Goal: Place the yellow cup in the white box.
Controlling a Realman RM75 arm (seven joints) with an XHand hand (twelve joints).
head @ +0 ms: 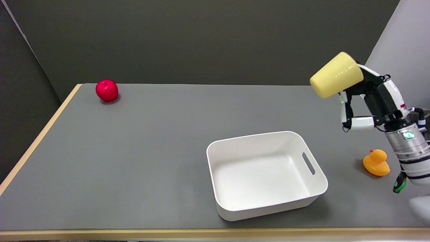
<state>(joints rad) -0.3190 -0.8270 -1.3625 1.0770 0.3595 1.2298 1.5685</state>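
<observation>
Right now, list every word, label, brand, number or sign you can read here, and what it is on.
None can be read.
The robot hand has a small red mark on its white shell, too small and blurred to read.
The yellow cup, white box, apple and duck show no text.

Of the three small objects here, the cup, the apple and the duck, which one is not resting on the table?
The pale yellow foam-like cup: the right hand holds it tilted in the air. The shiny red apple and orange rubber duck both rest on the table.
</observation>
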